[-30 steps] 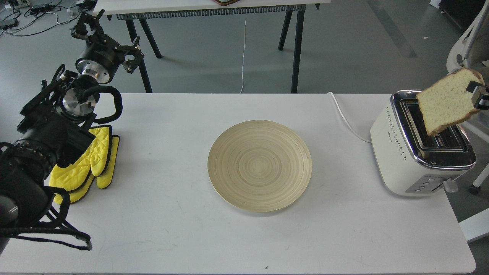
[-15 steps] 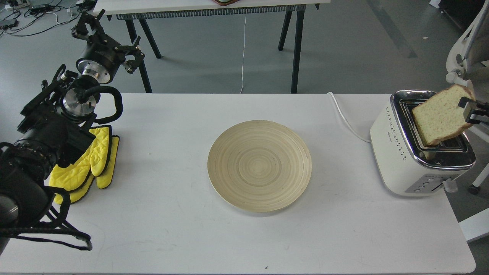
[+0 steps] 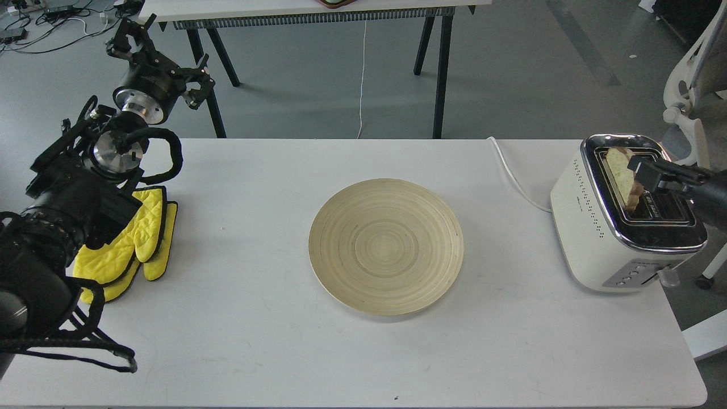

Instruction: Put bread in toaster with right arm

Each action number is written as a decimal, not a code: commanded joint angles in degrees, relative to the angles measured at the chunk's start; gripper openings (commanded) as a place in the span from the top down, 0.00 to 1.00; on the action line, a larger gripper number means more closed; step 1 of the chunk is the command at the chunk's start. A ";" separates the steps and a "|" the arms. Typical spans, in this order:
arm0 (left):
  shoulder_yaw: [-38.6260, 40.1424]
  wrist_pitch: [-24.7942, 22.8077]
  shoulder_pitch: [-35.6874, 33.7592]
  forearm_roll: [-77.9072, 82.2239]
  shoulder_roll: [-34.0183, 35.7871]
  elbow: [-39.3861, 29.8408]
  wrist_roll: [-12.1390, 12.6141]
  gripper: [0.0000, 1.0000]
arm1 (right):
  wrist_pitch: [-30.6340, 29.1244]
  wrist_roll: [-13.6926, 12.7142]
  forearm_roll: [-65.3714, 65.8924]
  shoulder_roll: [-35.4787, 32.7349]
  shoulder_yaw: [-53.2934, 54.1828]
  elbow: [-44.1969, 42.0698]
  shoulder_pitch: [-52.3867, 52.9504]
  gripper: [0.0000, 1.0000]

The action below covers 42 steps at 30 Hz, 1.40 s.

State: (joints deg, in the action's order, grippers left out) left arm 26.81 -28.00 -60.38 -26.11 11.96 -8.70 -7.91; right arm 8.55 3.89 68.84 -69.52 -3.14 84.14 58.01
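Note:
The cream-white toaster [image 3: 590,227] stands at the table's right end. The bread [image 3: 619,170] sits on edge in the toaster's left slot, and only its upper part shows above the chrome top. My right gripper [image 3: 640,169] reaches in from the right edge, low over the toaster top, and its tip is opening at the bread's upper edge. My left gripper [image 3: 163,58] is held up beyond the table's far left corner, open and empty.
A round wooden plate [image 3: 386,245] lies mid-table. Yellow oven mitts [image 3: 136,238] lie at the left under my left arm. The toaster's white cord [image 3: 514,176] runs back over the table's far edge. A white chair [image 3: 690,85] stands behind the toaster.
My right gripper has come down and to the left with the bread. The slice has gone from tilted above the toaster to deep in the left slot. The left arm has not moved.

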 commanded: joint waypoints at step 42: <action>0.17 0.00 -0.09 -0.08 0.08 0.00 -0.18 0.00 | -25.16 6.92 -70.34 55.98 50.60 -60.41 -1.32 0.00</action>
State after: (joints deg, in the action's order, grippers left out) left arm 26.91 -28.00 -60.38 -26.19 12.04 -8.70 -8.09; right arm -16.37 10.83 -1.49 -14.46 46.58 24.20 56.68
